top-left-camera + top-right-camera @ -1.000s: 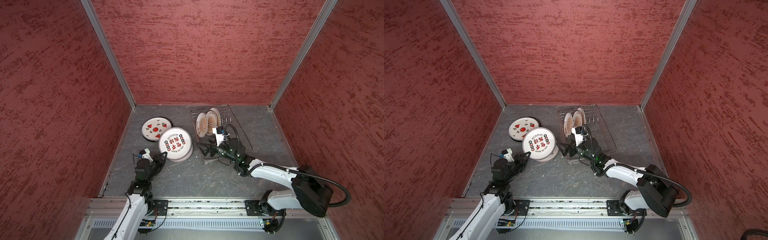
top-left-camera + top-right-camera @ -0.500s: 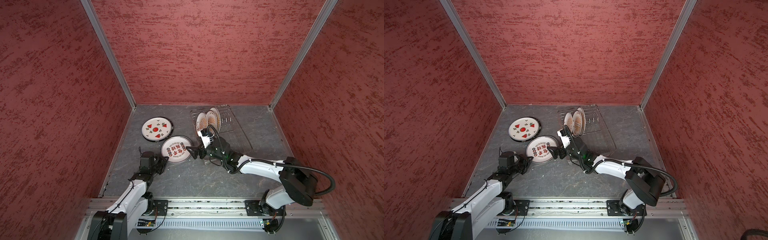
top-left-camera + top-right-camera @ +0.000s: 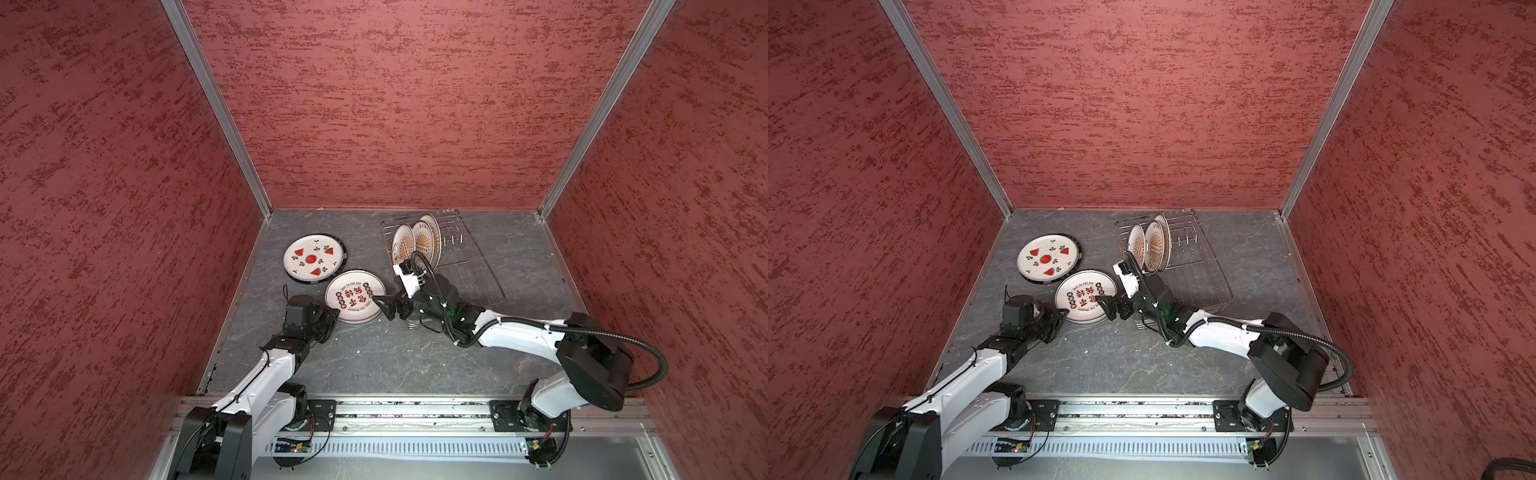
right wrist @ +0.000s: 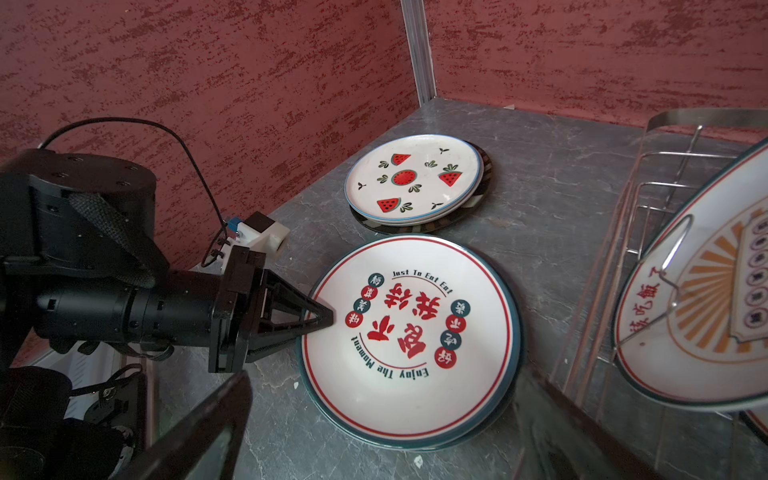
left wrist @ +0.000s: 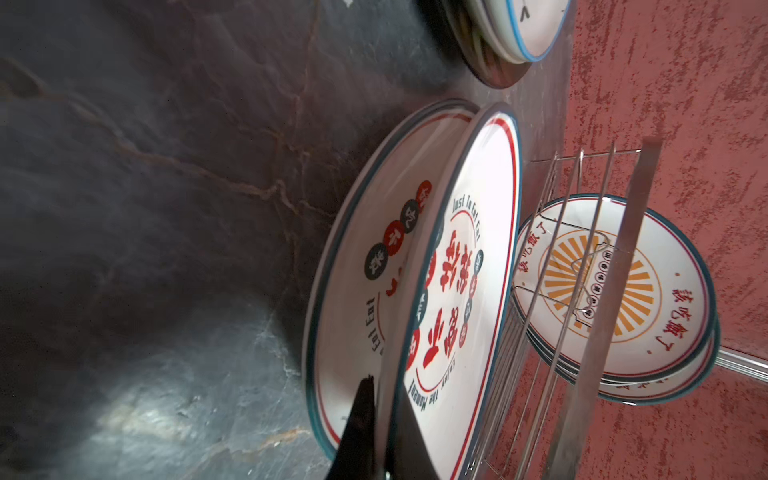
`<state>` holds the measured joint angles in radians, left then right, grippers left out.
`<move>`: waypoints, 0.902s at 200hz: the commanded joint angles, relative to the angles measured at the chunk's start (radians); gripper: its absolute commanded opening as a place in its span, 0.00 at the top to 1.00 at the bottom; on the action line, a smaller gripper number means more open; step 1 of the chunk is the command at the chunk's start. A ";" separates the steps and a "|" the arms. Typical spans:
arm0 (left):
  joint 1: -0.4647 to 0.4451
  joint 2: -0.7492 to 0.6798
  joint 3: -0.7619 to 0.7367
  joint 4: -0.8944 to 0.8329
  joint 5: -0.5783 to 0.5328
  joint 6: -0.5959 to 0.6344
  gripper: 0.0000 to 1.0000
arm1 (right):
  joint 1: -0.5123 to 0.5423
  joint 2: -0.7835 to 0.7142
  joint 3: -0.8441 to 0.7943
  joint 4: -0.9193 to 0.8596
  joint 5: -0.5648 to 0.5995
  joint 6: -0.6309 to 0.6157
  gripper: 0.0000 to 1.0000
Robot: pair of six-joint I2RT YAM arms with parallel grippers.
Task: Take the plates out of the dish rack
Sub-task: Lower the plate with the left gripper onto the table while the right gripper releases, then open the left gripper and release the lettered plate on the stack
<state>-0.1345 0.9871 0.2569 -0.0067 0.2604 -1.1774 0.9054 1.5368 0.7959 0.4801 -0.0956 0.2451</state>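
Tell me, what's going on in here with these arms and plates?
This robot is emptying a dish rack. The left gripper is shut on the rim of the red-character plate, which tops a small stack on the table. The right gripper hangs open beside that plate. A watermelon plate lies on another stack nearby, and three sunburst plates stand in the rack, not yet unloaded.

Plates [image 4: 409,340] glossy ceramic; dish rack [image 3: 465,266] shiny metal wire
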 commanded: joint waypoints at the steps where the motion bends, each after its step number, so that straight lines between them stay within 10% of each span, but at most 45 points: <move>1: -0.016 0.035 0.039 0.056 0.000 0.007 0.95 | 0.010 -0.017 0.023 0.004 0.022 -0.024 0.01; 66: -0.044 0.166 0.062 0.103 -0.004 -0.018 0.83 | 0.013 -0.029 0.015 0.003 0.027 -0.026 0.01; 131: -0.062 0.047 0.038 0.041 -0.086 -0.029 0.51 | 0.016 -0.041 0.004 0.010 0.035 -0.027 0.01; 180: -0.070 -0.027 0.032 -0.017 -0.155 -0.030 0.46 | 0.018 -0.040 0.010 0.005 0.037 -0.029 0.01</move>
<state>-0.1997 0.9897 0.3000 0.0090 0.1524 -1.2079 0.9146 1.5185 0.7956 0.4789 -0.0841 0.2352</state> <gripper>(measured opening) 0.539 0.989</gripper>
